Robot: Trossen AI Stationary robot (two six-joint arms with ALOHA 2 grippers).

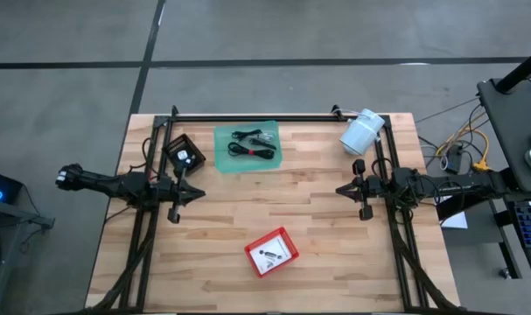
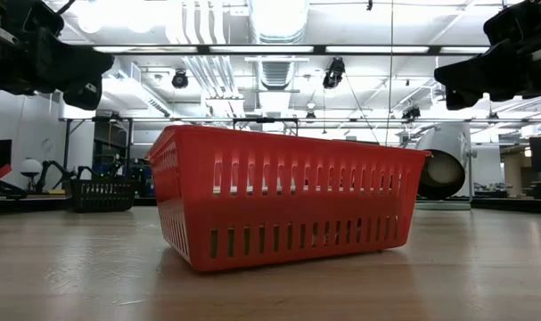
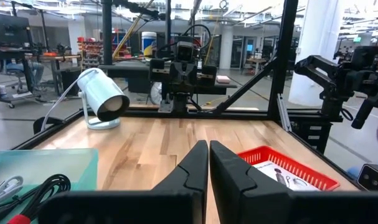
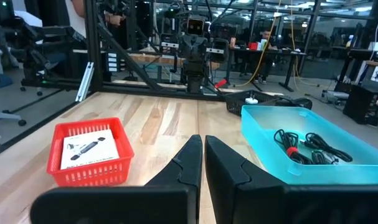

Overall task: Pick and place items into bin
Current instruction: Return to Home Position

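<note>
Black coiled cables (image 1: 252,144) lie in a shallow teal tray (image 1: 223,157) at the table's far middle; they also show in the right wrist view (image 4: 307,149) and as cables (image 3: 33,193) in the left wrist view. A white card with small silver and black parts (image 1: 272,252) lies in a red basket (image 1: 287,238) near the table's front middle, also visible as the card (image 4: 86,149). My left gripper (image 1: 199,194) hovers shut at the table's left, pointing right. My right gripper (image 1: 339,188) hovers shut at the table's right, pointing left. Both are above the table and touch nothing.
A large white cylinder (image 1: 361,131) lies at the table's far right corner. A small black basket (image 1: 184,155) stands far left, beside the teal tray. A dark frame's bars (image 1: 248,116) run along the far edge and both sides. Bare wood lies between the grippers.
</note>
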